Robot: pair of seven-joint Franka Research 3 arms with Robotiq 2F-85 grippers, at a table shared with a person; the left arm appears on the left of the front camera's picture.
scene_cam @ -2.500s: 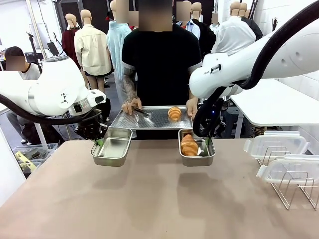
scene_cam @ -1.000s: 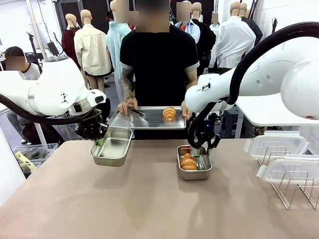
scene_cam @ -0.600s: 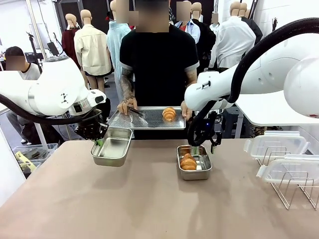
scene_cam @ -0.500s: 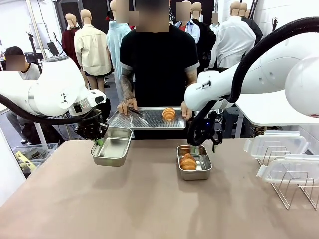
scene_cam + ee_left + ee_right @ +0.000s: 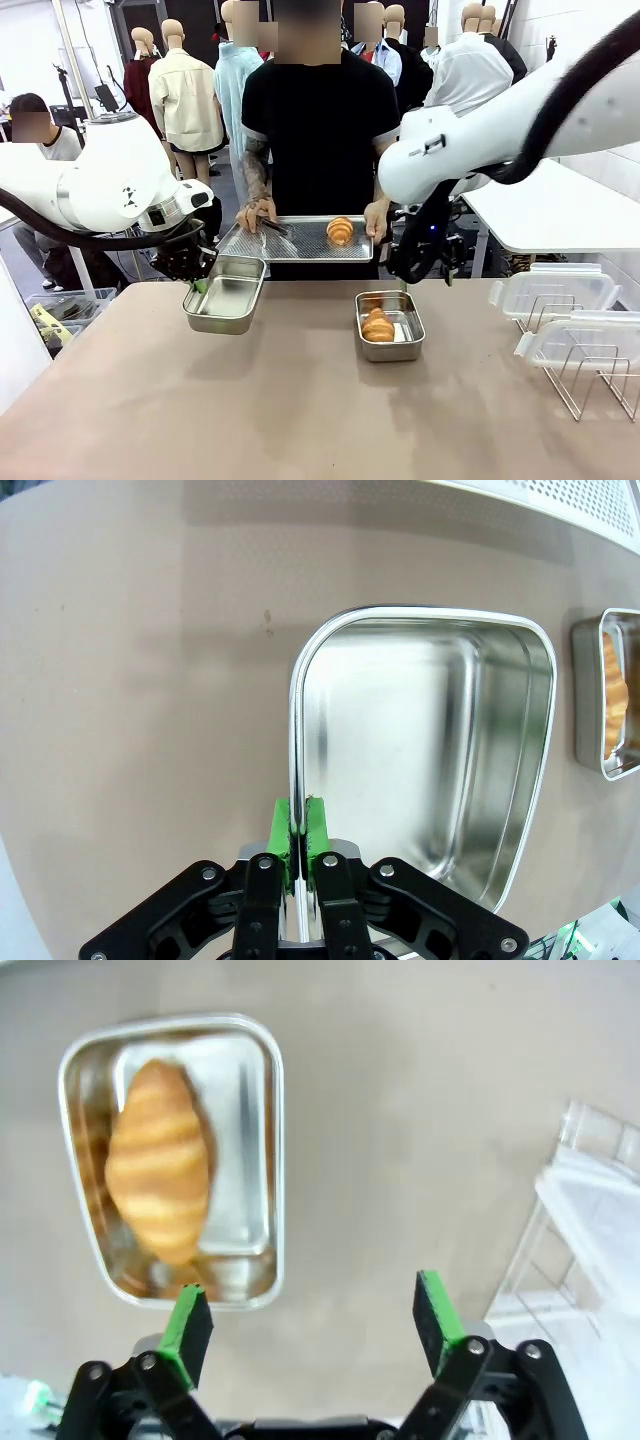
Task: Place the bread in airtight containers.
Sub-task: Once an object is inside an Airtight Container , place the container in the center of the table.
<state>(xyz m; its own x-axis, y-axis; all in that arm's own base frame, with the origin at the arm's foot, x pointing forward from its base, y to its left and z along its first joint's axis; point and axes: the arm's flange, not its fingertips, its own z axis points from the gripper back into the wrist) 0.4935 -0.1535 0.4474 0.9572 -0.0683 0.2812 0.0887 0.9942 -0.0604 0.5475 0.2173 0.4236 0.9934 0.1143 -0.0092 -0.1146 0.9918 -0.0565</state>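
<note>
On the table stands a steel tin with a croissant lying in it. My right gripper hovers open above and just behind that tin, touching nothing. At the left my left gripper is shut on the rim of an empty tin, holding it just above the table. A second croissant lies on the perforated tray that the person holds in both hands at the far edge.
Two clear clip lids rest on a wire rack at the right; the lids also show beside my right gripper. Tongs are in the person's hand, over the tray. The near half of the table is bare.
My right gripper opened, let go of the tin with the croissant on the table, then rose and drew back to the right. The left arm and its tin have not moved.
</note>
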